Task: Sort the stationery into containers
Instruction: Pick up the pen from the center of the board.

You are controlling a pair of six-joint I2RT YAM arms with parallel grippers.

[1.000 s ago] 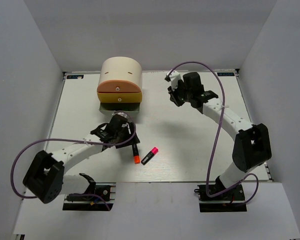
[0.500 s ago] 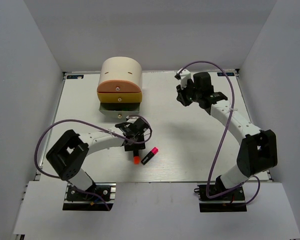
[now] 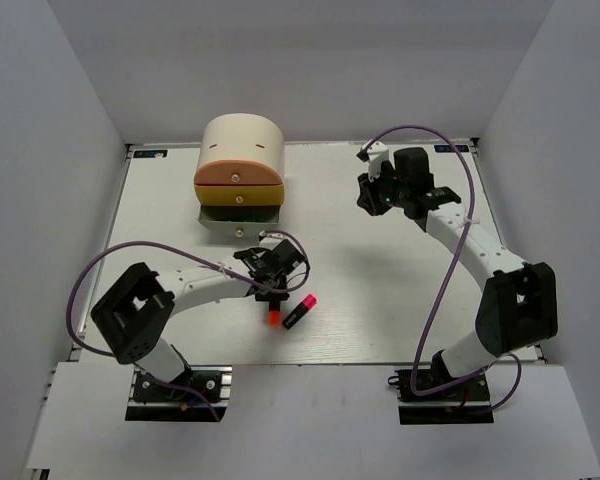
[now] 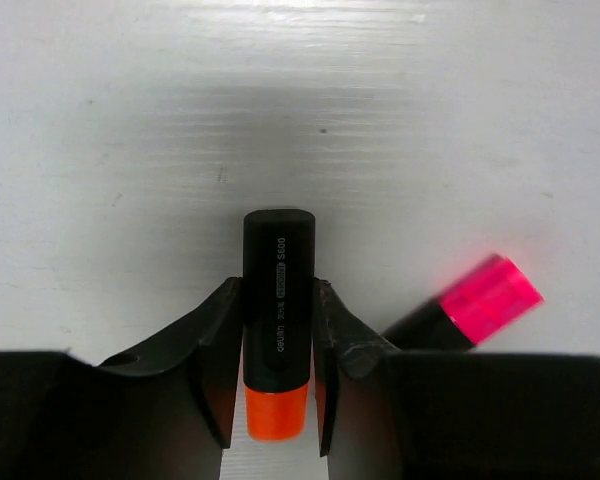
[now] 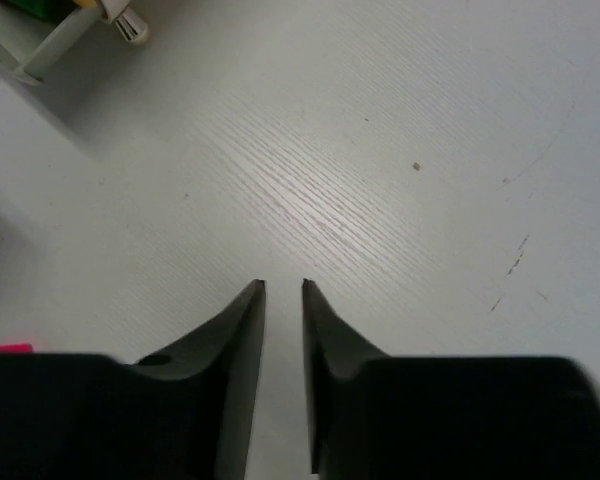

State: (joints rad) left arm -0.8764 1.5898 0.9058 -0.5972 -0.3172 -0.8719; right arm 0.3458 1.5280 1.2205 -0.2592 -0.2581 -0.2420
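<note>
A black highlighter with an orange cap (image 3: pixel 272 308) lies on the white table, and my left gripper (image 3: pixel 273 278) is shut on its barrel. In the left wrist view the fingers (image 4: pixel 220 330) press both sides of the orange-capped highlighter (image 4: pixel 278 300). A pink-capped highlighter (image 3: pixel 300 310) lies just to its right and also shows in the left wrist view (image 4: pixel 485 298). The cream cabinet (image 3: pixel 242 140) stands at the back left with its orange drawer (image 3: pixel 220 176) and yellow drawer (image 3: pixel 220 196) pushed in. My right gripper (image 3: pixel 368 198) is slightly open and empty above bare table, as the right wrist view (image 5: pixel 283 285) shows.
A pale open tray (image 3: pixel 242 218) juts out at the foot of the cabinet. The right wrist view shows its edge (image 5: pixel 40 55) with a green item in it and a round knob on its front. Grey walls enclose the table on three sides.
My left gripper has moved right and toward the near edge, over the orange-capped highlighter, and closed on it. My right arm has shifted a little to the right.
</note>
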